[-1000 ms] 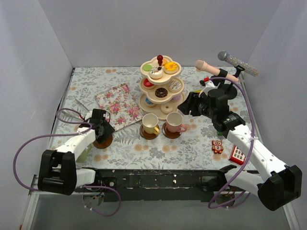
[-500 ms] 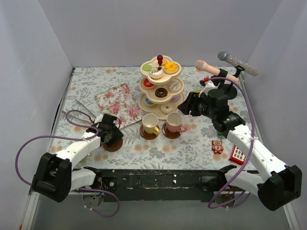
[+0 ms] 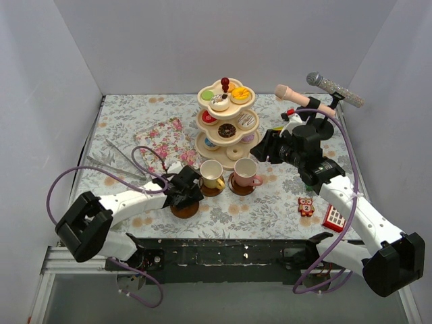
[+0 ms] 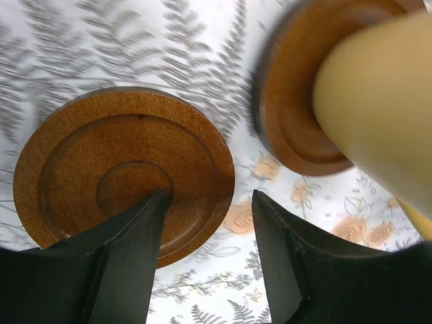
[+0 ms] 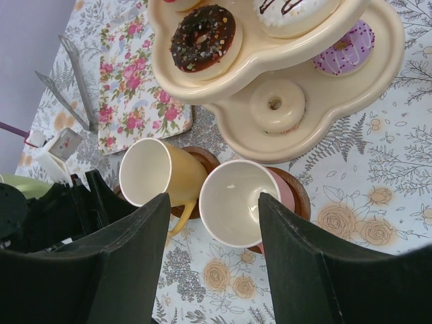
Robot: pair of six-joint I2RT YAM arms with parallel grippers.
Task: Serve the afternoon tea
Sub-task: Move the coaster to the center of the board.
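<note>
Table (image 3: pixel 270 202) carries tiered stand (image 3: pixel 227 128), saucers (image 3: pixel 185 210), floral napkin (image 3: pixel 165 142) — and tongs (image 3: pixel 115 158).

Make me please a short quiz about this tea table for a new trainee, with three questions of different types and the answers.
1. True or false: the pink cup stands on a brown saucer.
2. What lies between the fingers of the left gripper? A) the rim of the empty saucer B) the metal tongs C) the handle of the yellow cup
3. Fill in: on the lowest tier of the stand, the purple donut lies near a ___ donut.
Key: 1 true; 2 A; 3 cream (the cream donut).
</note>
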